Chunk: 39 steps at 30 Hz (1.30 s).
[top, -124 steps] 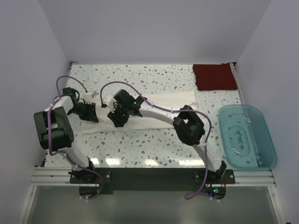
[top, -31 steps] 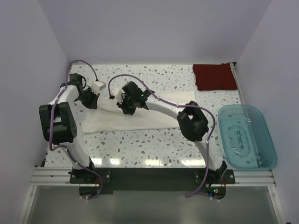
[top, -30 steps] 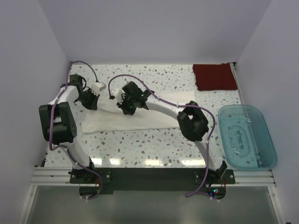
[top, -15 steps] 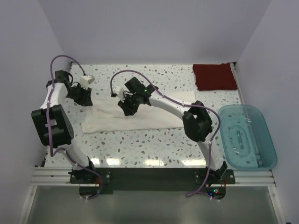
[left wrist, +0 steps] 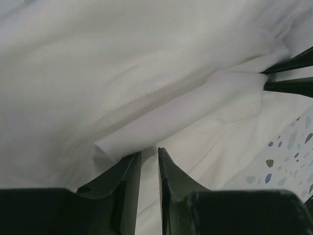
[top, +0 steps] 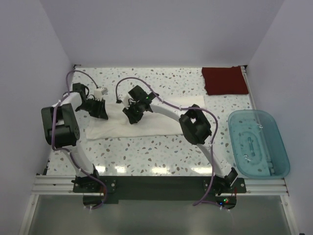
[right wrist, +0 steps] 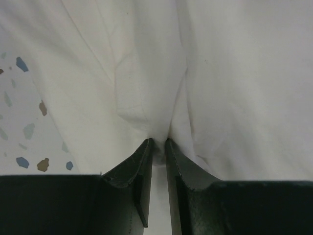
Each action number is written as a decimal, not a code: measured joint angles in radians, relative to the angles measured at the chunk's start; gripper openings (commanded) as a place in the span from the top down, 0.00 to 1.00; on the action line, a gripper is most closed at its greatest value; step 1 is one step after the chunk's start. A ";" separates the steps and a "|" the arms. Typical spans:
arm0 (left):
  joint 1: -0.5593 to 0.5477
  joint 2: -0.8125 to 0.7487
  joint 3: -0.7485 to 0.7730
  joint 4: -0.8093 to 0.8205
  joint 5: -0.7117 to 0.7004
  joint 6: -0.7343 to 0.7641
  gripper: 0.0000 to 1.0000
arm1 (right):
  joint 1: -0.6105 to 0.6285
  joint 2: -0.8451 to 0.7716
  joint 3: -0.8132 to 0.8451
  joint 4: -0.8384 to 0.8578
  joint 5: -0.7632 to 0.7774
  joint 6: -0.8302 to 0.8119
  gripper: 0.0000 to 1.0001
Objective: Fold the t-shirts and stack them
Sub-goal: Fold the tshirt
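Toward 9 o'clock on the surface (top: 161, 152): white t-shirt (top: 122, 128), a long, soft, wrinkly strip.
Right end effector (right wrist: 157, 142): pinching a fold of it.
Left end effector (left wrist: 149, 152): narrow; holding cloth or not, I cannot tell.
Good fold: lift both ends together, keep edges even.
Red t-shirt (top: 225, 81): flat rectangle, 1 o'clock.
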 measured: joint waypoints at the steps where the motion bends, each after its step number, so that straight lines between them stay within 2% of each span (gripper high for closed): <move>1: 0.000 0.017 -0.005 0.014 -0.014 -0.016 0.75 | 0.000 0.006 -0.013 0.000 0.008 -0.001 0.79; 7: 0.000 0.060 -0.009 0.046 -0.076 -0.094 0.82 | -0.006 0.005 -0.036 0.023 0.043 -0.004 0.78; 12: -0.007 0.081 0.026 0.039 -0.103 -0.125 0.83 | -0.014 -0.015 -0.057 0.025 0.037 0.008 0.59; 15: -0.019 0.137 0.113 0.021 -0.112 -0.130 0.82 | -0.035 -0.037 -0.061 -0.005 0.006 0.019 0.53; 20: -0.082 0.289 0.373 0.022 -0.208 -0.104 0.80 | -0.130 -0.148 -0.061 -0.150 0.002 -0.053 0.53; 22: -0.118 0.391 0.546 0.013 -0.273 -0.082 0.78 | -0.197 -0.220 -0.078 -0.204 0.027 -0.104 0.56; 25: -0.162 0.543 0.798 0.047 -0.364 -0.064 0.65 | -0.310 -0.325 -0.149 -0.253 0.089 -0.175 0.59; 27: -0.182 0.613 0.911 0.084 -0.405 -0.058 0.58 | -0.391 -0.379 -0.216 -0.279 0.156 -0.222 0.61; 29: -0.188 0.623 0.927 0.117 -0.418 -0.060 0.51 | -0.455 -0.398 -0.281 -0.291 0.217 -0.259 0.64; 32: -0.184 0.558 0.840 0.191 -0.412 -0.077 0.46 | -0.491 -0.385 -0.357 -0.303 0.291 -0.299 0.68; 35: -0.178 0.443 0.729 0.216 -0.387 -0.105 0.45 | -0.478 -0.353 -0.386 -0.311 0.326 -0.324 0.72; 39: -0.175 0.299 0.662 0.221 -0.346 -0.138 0.44 | -0.455 -0.311 -0.412 -0.300 0.349 -0.348 0.76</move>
